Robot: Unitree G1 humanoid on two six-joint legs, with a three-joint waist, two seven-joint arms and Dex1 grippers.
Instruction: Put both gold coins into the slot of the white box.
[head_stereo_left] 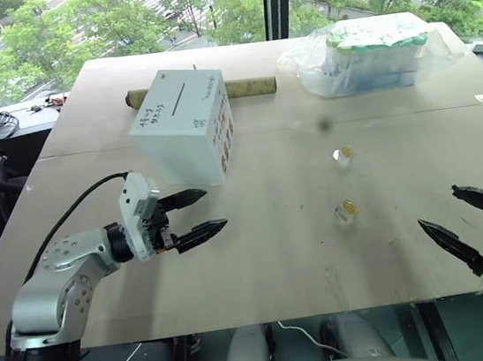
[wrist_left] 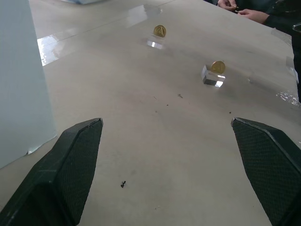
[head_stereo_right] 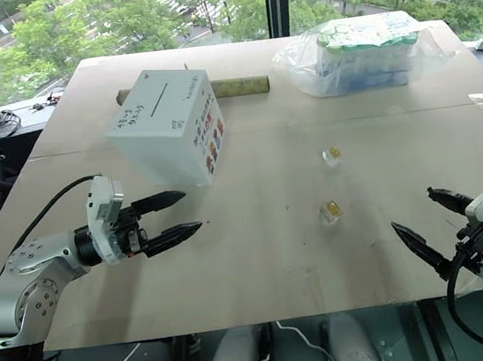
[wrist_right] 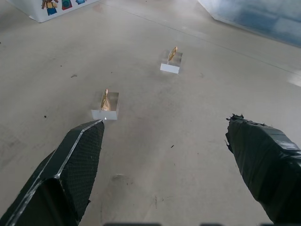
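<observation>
Nearest us, at about 8 o'clock on the pale wooden tabletop (head_stereo_left: 278, 256), our left gripper (head_stereo_left: 195, 216) hovers with its two black fingers spread wide, holding nothing. Just past it at 11 o'clock sits the white cardboard cube box (head_stereo_left: 183, 126), slot on top, dark handwriting beside it, small colourful pictures on one side. Behind the box lies a brown cardboard tube (head_stereo_left: 251, 86). Centre-right, the two small shiny gold coins stand on edge, each in a small clear plastic holder: near coin (head_stereo_left: 349, 208) at roughly 4 o'clock, far coin (head_stereo_left: 345, 152) at 2 o'clock, well apart from the box and from each other. At 1 o'clock rests a clear plastic bag of white-green packs (head_stereo_left: 366, 55). At 5 o'clock our right gripper (head_stereo_left: 463, 223) also gapes wide open, empty, near the closer coin. A person's hands (wrist_left: 244, 8) rest at the table edge in the left wrist view.

We judge the coins light, rigid, thin and slippery; holders look loose and may tip. Pinch across the flat faces above the holder, gently.
</observation>
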